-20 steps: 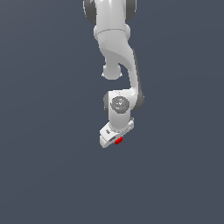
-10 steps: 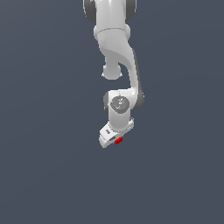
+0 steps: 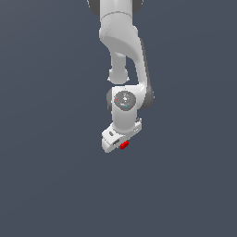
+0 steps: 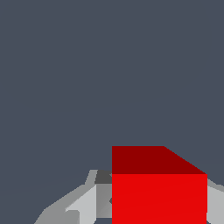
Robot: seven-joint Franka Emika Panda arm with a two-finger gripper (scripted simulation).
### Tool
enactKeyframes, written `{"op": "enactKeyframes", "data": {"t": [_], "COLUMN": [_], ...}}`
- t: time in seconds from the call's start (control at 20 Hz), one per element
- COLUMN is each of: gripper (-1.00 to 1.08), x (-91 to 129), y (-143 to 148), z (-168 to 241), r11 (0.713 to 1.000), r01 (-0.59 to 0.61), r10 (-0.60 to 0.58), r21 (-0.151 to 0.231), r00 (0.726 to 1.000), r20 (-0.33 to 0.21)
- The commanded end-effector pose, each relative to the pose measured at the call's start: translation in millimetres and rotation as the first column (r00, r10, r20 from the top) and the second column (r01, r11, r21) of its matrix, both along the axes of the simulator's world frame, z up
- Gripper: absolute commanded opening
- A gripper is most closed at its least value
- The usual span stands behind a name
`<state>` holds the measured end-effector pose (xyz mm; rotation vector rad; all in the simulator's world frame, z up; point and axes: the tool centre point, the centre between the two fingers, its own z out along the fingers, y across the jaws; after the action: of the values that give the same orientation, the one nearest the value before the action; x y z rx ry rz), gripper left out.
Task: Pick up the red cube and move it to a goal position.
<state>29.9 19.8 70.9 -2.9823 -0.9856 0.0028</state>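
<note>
The red cube (image 3: 124, 146) shows as a small red patch at the lower edge of my white gripper (image 3: 121, 144) in the exterior view, near the picture's middle. In the wrist view the red cube (image 4: 158, 188) fills much of the picture's lower part, held between grey fingers (image 4: 85, 206). The gripper (image 4: 151, 205) is shut on the cube. The arm hangs down from the top of the exterior view, with the hand tilted. The fingertips are mostly hidden by the hand in the exterior view.
A plain dark grey-blue surface (image 3: 51, 176) fills the background in both views. No other objects show.
The gripper with the cube sits very slightly higher and toward the exterior view's left than a second ago. The grip is unchanged.
</note>
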Motion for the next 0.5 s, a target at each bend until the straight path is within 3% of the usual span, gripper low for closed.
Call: {"op": "enactKeyframes", "data": {"t": [0.0,0.45], "gripper": [-1.00,-1.00], "x": [2.1,10.4], "y": [-3.9,-21.9], "z": [22.5,124.6], "r11": [1.000,1.000], "r01": [0.000,-0.001], "r10": [0.000,0.001], "r21": [0.000,0.001], "r00": [1.000,1.000], "r20": [0.001,0.002]}}
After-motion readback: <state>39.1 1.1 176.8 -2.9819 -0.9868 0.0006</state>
